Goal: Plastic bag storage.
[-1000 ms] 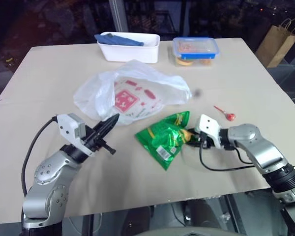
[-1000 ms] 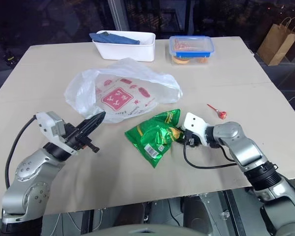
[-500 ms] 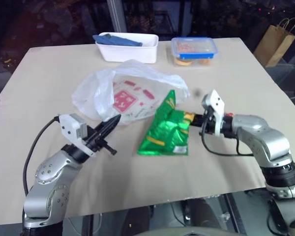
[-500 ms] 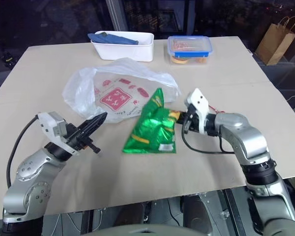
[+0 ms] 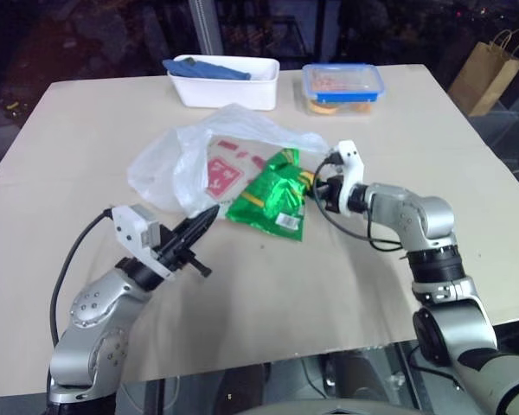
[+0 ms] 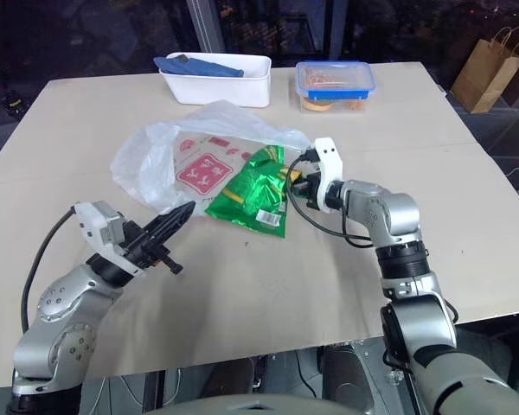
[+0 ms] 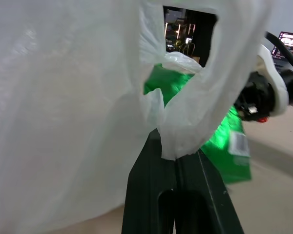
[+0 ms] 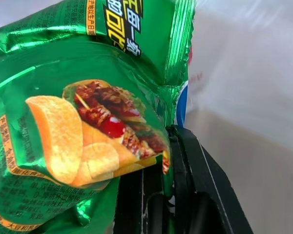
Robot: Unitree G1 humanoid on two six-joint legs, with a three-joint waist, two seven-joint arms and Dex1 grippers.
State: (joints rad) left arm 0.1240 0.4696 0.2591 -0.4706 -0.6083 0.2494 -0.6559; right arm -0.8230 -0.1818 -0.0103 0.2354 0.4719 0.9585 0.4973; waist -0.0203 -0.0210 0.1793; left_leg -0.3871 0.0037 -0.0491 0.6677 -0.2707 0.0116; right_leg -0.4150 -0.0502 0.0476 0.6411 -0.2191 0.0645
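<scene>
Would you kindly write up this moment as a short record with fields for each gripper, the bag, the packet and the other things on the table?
left gripper: shut on a handle loop of the plastic bag, at the bag's near edge
right gripper: shut on the edge of the green snack packet
plastic bag: lies crumpled on the table, red print showing
snack packet: against the bag's right side
far edge: white tub with something blue inside; blue-lidded box
off the table: brown paper bag
</scene>
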